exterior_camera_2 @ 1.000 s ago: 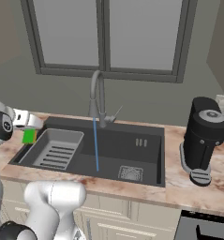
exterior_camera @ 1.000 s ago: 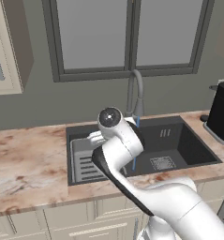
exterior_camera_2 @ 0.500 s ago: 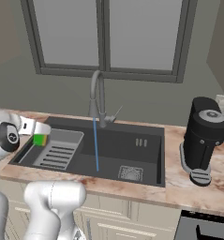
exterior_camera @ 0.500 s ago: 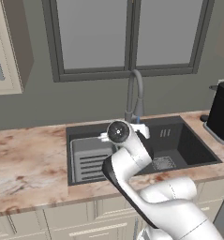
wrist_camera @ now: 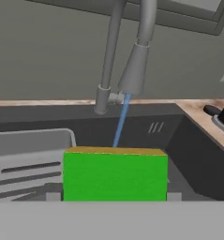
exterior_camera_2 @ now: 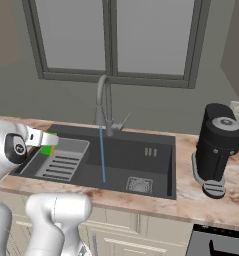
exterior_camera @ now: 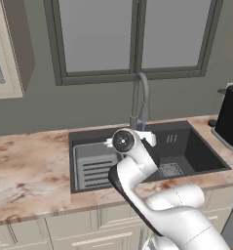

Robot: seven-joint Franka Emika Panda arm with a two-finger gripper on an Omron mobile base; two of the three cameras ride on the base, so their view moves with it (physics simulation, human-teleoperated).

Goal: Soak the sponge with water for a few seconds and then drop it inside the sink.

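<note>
One sponge held over the sink, short of the stream

One green sponge [wrist_camera: 115, 175] sits clamped in the fingers [exterior_camera_2: 47, 145], which are closed on it, its yellowish edge turned up in the hand view. It hangs above the left part of the sink [exterior_camera_2: 156, 170], over the light grey ribbed rack [exterior_camera_2: 61, 161]. A thin blue stream of water [exterior_camera_2: 102, 154] falls straight from the curved faucet [exterior_camera_2: 105, 102] to the basin floor, left of the square drain grate [exterior_camera_2: 140, 185]. The sponge is beside the water, apart from it. On the marbled counter [exterior_camera_2: 211, 200] to the right stands a black coffee machine [exterior_camera_2: 217, 145], behind it all a window [exterior_camera_2: 116, 37]
</note>
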